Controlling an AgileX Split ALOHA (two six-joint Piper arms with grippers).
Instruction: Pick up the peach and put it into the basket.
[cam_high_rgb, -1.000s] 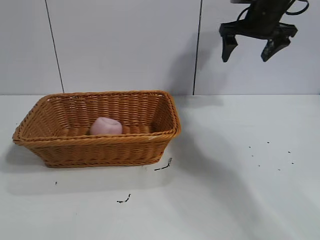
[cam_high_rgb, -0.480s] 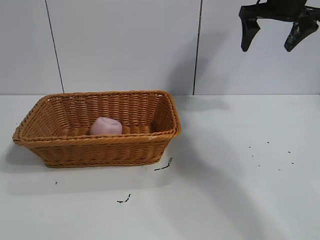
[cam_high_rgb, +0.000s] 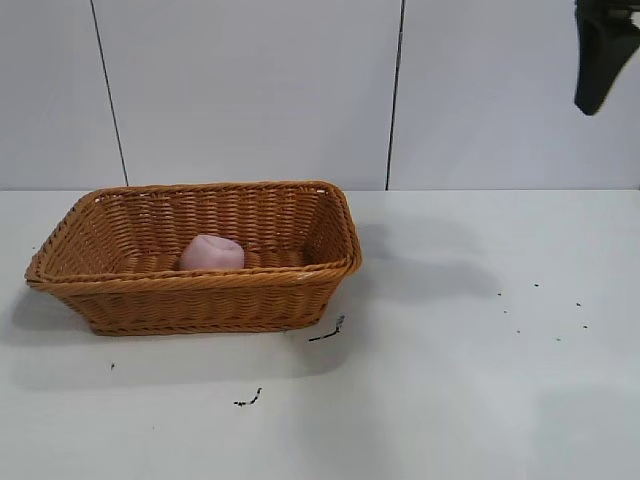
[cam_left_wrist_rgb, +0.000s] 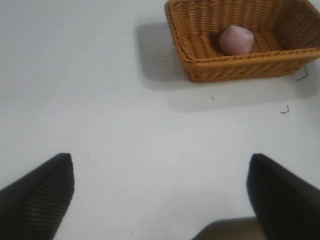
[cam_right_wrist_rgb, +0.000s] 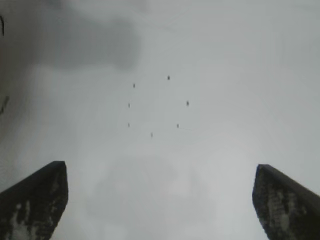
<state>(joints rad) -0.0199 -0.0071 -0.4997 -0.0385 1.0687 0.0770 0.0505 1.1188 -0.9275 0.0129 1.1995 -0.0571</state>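
Note:
The pale pink peach (cam_high_rgb: 212, 252) lies inside the orange-brown wicker basket (cam_high_rgb: 100, 300) at the table's left; both also show in the left wrist view, the peach (cam_left_wrist_rgb: 236, 40) within the basket (cam_left_wrist_rgb: 200, 65). My right gripper (cam_right_wrist_rgb: 160, 172) is open and empty, high above the table's right side; only one dark finger (cam_high_rgb: 600, 60) shows at the exterior view's top right corner. My left gripper (cam_left_wrist_rgb: 160, 172) is open and empty, well away from the basket, over bare table; it is out of the exterior view.
Small dark specks (cam_high_rgb: 540, 305) dot the white table on the right, also in the right wrist view (cam_right_wrist_rgb: 152, 105). Two dark scraps lie near the basket's front corner (cam_high_rgb: 328, 330) and further forward (cam_high_rgb: 248, 400). A panelled grey wall stands behind.
My right gripper has risen and moved right, from the right of the basket to nearly out of the exterior view. The peach and basket have not moved.

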